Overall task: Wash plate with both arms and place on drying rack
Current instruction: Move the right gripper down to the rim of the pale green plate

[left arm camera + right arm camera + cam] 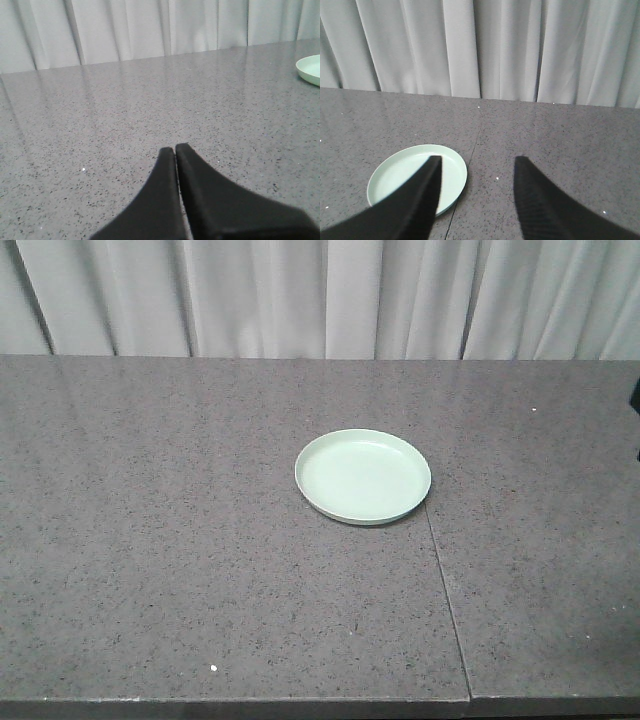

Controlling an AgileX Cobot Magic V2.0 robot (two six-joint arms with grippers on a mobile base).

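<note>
Right hand (478, 160), spread wide and empty, hangs near the plate (395, 175) at lower left of frame. Left hand (175, 148) is pinched together. Best to straddle the rim squarely before closing.

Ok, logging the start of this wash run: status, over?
Left gripper shut, empty, over counter. Right gripper open, hovering near plate. Plate flat on counter, untouched. Nothing blocking it; drying rack not in view.

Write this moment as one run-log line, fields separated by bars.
plate: flat on counter, ungrasped | left gripper: shut, empty | right gripper: open, empty | drying rack: not in view
</note>
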